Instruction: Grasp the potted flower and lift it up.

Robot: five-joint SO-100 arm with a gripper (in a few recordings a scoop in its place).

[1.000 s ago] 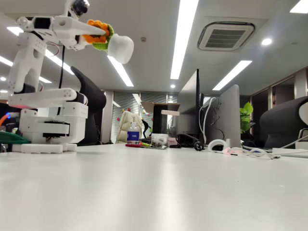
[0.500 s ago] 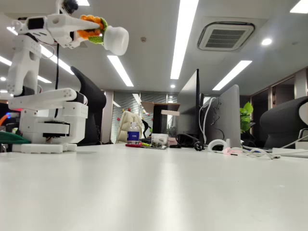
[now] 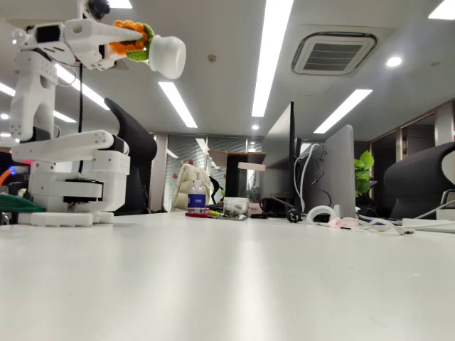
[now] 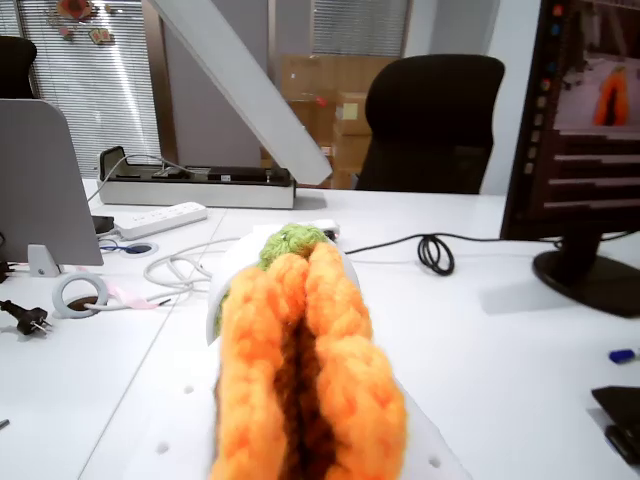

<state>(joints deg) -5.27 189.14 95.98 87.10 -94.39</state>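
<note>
White plastic jaws (image 3: 131, 39) at the top left of the fixed view, closed on the crocheted sunflower with orange petals and green knitted leaves in a rounded white pot (image 3: 153, 51). Held high above the white counter (image 3: 234, 277), well clear of it, tipped on its side with the pot pointing right and the petals squeezed between the fingers. Arm base planted on the counter at the left edge. Farther back along the counter: a small clear plastic bottle with a blue label (image 3: 197, 197), grey monitor backs (image 3: 334, 174), a leafy green plant (image 3: 364, 170), black office chairs (image 3: 135, 153).

Seen from the wrist: orange yarn petals (image 4: 310, 375) pressed together into a thick fold at the bottom centre, dark brown centre showing as a narrow slit between them, a tuft of green yarn above. One white finger (image 4: 240, 85) running diagonally from the top toward the flower. Below and behind: white counter (image 4: 500, 330), a white power strip (image 4: 160, 218), a coiled black cable (image 4: 436, 252), a black monitor (image 4: 590, 150) at right, a black office chair (image 4: 432, 125).
</note>
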